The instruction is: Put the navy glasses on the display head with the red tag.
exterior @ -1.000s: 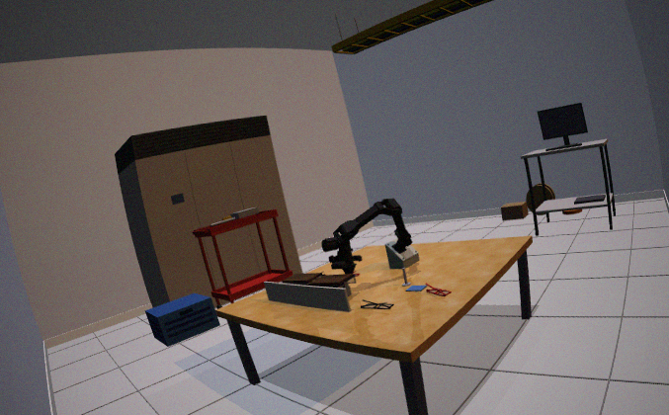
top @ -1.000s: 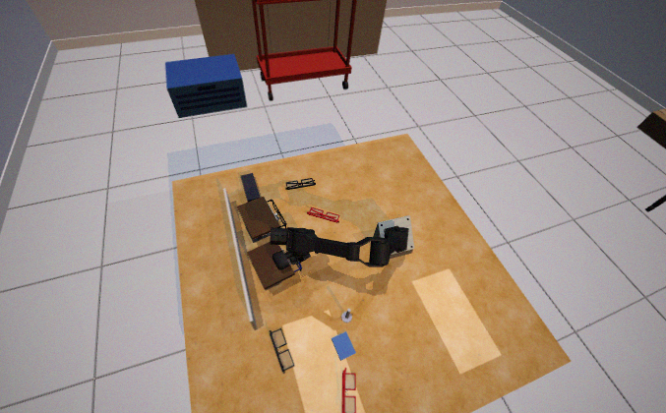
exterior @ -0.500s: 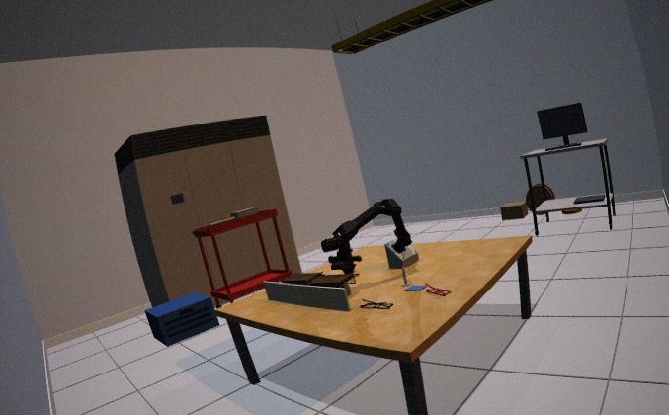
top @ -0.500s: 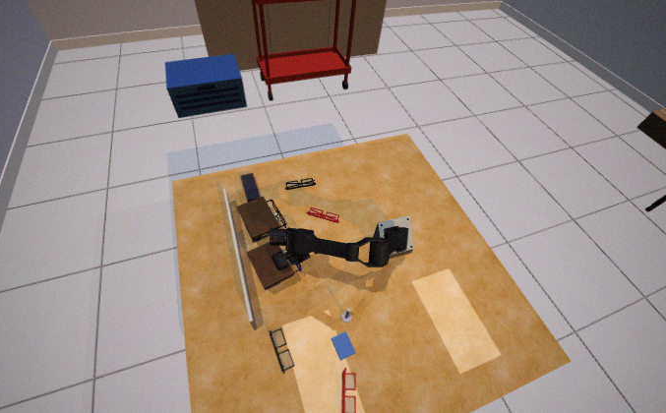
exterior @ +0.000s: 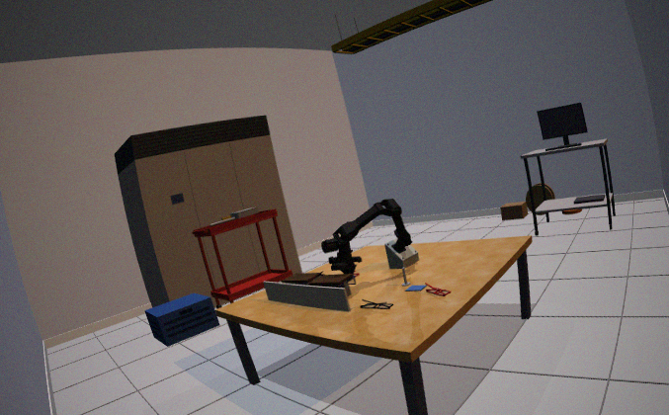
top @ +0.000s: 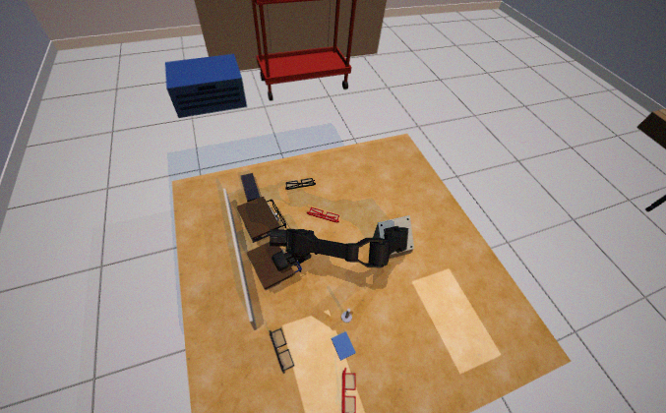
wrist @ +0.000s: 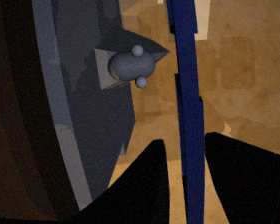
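A pale tiled floor (top: 540,276) (exterior: 558,350) is seen around a wood-toned table (top: 453,230) (exterior: 470,257), whose near edge is cut off in the top view. Two brown-topped display heads are partly covered there by the black arm (top: 330,248) (exterior: 368,218); no red tag can be made out. In the wrist view, the gripper's (wrist: 186,139) fingers are parted around the navy glasses (wrist: 191,105) (top: 298,267), which are seen beside a gray nose (wrist: 132,66). Their temples' seating is hidden.
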You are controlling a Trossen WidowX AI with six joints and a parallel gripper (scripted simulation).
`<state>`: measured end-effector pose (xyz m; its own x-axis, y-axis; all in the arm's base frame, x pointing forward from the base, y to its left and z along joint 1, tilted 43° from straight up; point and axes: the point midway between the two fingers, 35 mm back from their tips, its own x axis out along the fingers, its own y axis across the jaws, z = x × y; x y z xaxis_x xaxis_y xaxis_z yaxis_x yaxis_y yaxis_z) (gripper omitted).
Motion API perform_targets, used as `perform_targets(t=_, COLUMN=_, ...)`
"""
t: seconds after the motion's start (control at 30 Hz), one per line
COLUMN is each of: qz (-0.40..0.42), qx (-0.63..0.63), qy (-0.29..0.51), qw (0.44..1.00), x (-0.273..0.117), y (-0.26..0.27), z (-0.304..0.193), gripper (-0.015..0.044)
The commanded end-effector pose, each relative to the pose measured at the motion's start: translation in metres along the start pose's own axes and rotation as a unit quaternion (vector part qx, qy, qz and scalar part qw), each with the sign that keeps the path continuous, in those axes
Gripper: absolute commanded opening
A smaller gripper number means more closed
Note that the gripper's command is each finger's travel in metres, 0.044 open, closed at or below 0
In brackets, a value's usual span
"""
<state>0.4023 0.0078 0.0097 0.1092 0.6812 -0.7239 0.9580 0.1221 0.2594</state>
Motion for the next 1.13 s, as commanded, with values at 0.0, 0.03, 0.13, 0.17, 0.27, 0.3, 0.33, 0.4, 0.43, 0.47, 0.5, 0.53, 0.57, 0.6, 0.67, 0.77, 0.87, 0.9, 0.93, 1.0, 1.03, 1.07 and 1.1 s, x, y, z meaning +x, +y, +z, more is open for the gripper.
perform_targets(t=0.0, qz=0.0, qx=0.0, qy=0.0, qw=1.0, x=0.0, y=0.0, z=0.0, gripper=0.0108)
perform_targets(t=0.03, qz=0.0, qx=0.0, qy=0.0, qw=1.0, x=0.0, y=0.0, z=0.0, gripper=0.0108)
perform_targets(t=0.13, qz=0.0, qx=0.0, qy=0.0, qw=1.0, x=0.0, y=0.0, z=0.0, gripper=0.0108)
perform_targets(t=0.17, qz=0.0, qx=0.0, qy=0.0, qw=1.0, x=0.0, y=0.0, z=0.0, gripper=0.0108)
perform_targets(t=0.27, qz=-0.008, qx=0.0, qy=0.0, qw=1.0, x=-0.006, y=0.001, z=0.0, gripper=0.0108)
perform_targets(t=0.3, qz=-0.013, qx=0.001, qy=0.0, qw=1.0, x=-0.009, y=0.002, z=0.0, gripper=0.0108)
perform_targets(t=0.33, qz=-0.02, qx=0.001, qy=0.001, qw=1.0, x=-0.013, y=0.003, z=0.0, gripper=0.0108)
perform_targets(t=0.4, qz=-0.033, qx=0.001, qy=0.002, qw=0.999, x=-0.023, y=0.004, z=-0.001, gripper=0.0108)
perform_targets(t=0.43, qz=-0.04, qx=0.002, qy=0.003, qw=0.999, x=-0.027, y=0.004, z=-0.001, gripper=0.0108)
perform_targets(t=0.47, qz=-0.044, qx=0.002, qy=0.004, qw=0.999, x=-0.03, y=0.004, z=-0.001, gripper=0.0108)
perform_targets(t=0.5, qz=-0.045, qx=0.002, qy=0.004, qw=0.999, x=-0.031, y=0.004, z=-0.002, gripper=0.0108)
perform_targets(t=0.53, qz=-0.045, qx=0.002, qy=0.004, qw=0.999, x=-0.031, y=0.004, z=-0.002, gripper=0.0108)
perform_targets(t=0.57, qz=-0.045, qx=0.002, qy=0.004, qw=0.999, x=-0.031, y=0.004, z=-0.002, gripper=0.0108)
perform_targets(t=0.6, qz=-0.045, qx=0.002, qy=0.004, qw=0.999, x=-0.032, y=0.003, z=-0.001, gripper=0.0108)
perform_targets(t=0.67, qz=-0.045, qx=0.002, qy=0.004, qw=0.999, x=-0.034, y=-0.004, z=-0.001, gripper=0.0108)
perform_targets(t=0.77, qz=-0.046, qx=0.002, qy=0.003, qw=0.999, x=-0.04, y=-0.023, z=-0.001, gripper=0.0108)
perform_targets(t=0.87, qz=-0.046, qx=0.002, qy=0.004, qw=0.999, x=-0.042, y=-0.032, z=-0.001, gripper=0.0108)
perform_targets(t=0.9, qz=-0.046, qx=0.002, qy=0.004, qw=0.999, x=-0.042, y=-0.032, z=-0.001, gripper=0.0108)
perform_targets(t=0.93, qz=-0.046, qx=0.002, qy=0.003, qw=0.999, x=-0.044, y=-0.034, z=-0.001, gripper=0.0108)
perform_targets(t=1.0, qz=-0.046, qx=0.003, qy=0.003, qw=0.999, x=-0.049, y=-0.043, z=-0.001, gripper=0.0108)
perform_targets(t=1.03, qz=-0.047, qx=0.003, qy=0.003, qw=0.999, x=-0.053, y=-0.049, z=-0.001, gripper=0.0108)
perform_targets(t=1.07, qz=-0.047, qx=0.003, qy=0.003, qw=0.999, x=-0.054, y=-0.051, z=-0.001, gripper=0.0108)
perform_targets(t=1.1, qz=-0.047, qx=0.003, qy=0.003, qw=0.999, x=-0.054, y=-0.051, z=-0.001, gripper=0.0108)
